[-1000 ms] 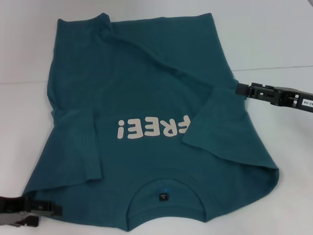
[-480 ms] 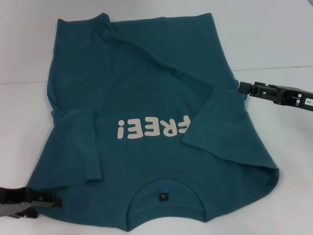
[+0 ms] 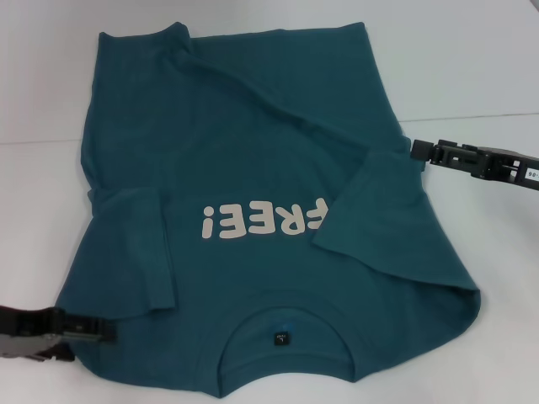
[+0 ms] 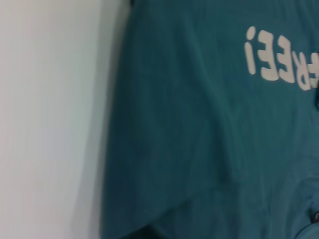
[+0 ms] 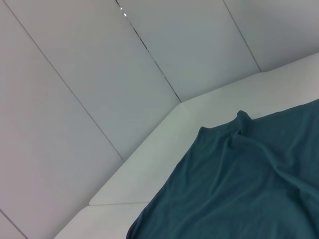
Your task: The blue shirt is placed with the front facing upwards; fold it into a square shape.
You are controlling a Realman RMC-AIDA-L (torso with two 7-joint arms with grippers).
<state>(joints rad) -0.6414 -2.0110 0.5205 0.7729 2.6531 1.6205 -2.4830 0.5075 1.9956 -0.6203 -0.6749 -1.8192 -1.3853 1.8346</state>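
The blue shirt (image 3: 253,151) lies flat on the white table, collar (image 3: 286,313) nearest me and its cream "FREE!" print (image 3: 263,220) upside down. Both sleeves are folded inward over the body. My left gripper (image 3: 103,330) is low at the near left, its tip at the shirt's shoulder corner. My right gripper (image 3: 414,150) is level at the shirt's right edge, beside the folded sleeve. The left wrist view looks down on the shirt (image 4: 199,139) and its print (image 4: 279,59). In the right wrist view the far hem of the shirt (image 5: 249,189) shows.
The white table (image 3: 472,67) runs out around the shirt on every side. A seam in the table top (image 3: 480,116) crosses behind the right arm. Pale wall panels (image 5: 99,74) rise beyond the table's far edge.
My left gripper has risen from the front edge and moved right toward the shirt's near-left corner. The right gripper has slid slightly to the right. The shirt has not moved.
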